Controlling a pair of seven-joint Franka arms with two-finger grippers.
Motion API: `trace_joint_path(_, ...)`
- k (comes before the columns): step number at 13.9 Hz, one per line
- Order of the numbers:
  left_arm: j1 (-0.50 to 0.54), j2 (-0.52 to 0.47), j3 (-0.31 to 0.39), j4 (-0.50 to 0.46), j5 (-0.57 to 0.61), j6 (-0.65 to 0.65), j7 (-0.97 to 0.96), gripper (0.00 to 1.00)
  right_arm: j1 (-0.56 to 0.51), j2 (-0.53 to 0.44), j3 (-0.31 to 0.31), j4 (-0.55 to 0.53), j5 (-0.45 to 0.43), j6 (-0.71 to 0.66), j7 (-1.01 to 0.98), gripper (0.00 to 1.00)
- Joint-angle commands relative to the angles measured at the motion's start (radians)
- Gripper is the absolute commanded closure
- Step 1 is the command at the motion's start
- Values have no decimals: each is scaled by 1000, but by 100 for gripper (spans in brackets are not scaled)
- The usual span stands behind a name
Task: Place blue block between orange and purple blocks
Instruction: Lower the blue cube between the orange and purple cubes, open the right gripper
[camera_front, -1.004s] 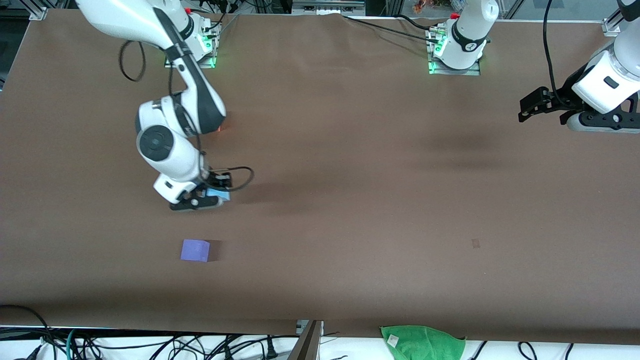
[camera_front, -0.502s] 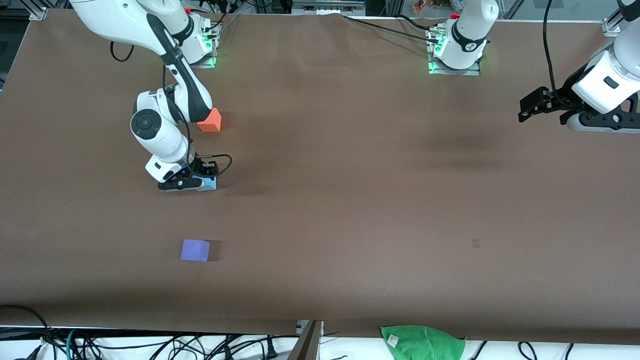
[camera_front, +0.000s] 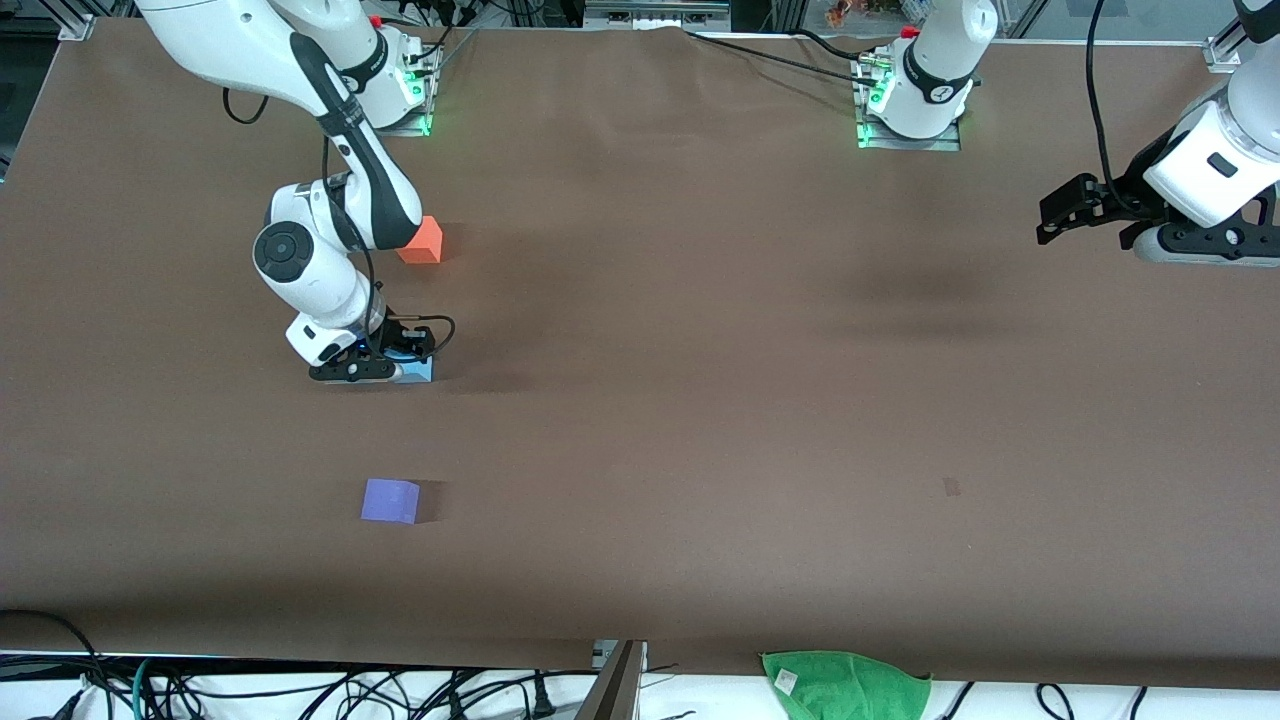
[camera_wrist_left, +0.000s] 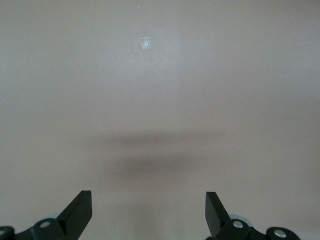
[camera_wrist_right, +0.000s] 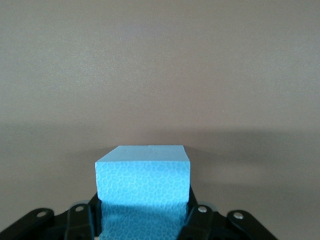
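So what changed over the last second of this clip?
The right gripper, shut on the blue block, carried it toward the orange block, away from the purple block; it now sits low between them. The arm shifted off the orange block, uncovering it. Orange and purple blocks stayed put; the left gripper waits, open.

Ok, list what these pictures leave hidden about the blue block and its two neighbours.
- Blue block: front view, mostly covered by the right gripper; right wrist view, its lower part is hidden between the fingers.
- Orange block: front view, one side hidden by the right arm.
- Purple block: absent from both wrist views.
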Motion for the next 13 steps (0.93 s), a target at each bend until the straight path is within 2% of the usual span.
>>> trace_joint_path(1,-7,15,3,31,-4,-19,-12,0,-9,-7,8,-14,14,17,8,0)
trace_joint_path(3,-7,15,2,31,-4,-19,-12,0,-9,-25,8,-8,14,12,5,0)
trace_joint_path(6,-7,15,2,31,-4,-19,-12,0,-9,-141,2,4,12,-48,-7,0)
trace_joint_path(11,-9,15,2,31,-4,-19,-12,0,-7,-306,-1,191,9,-484,-1,0)
trace_joint_path(13,-7,15,2,31,-4,-19,-12,0,-9,-335,-62,278,5,-643,-47,0)
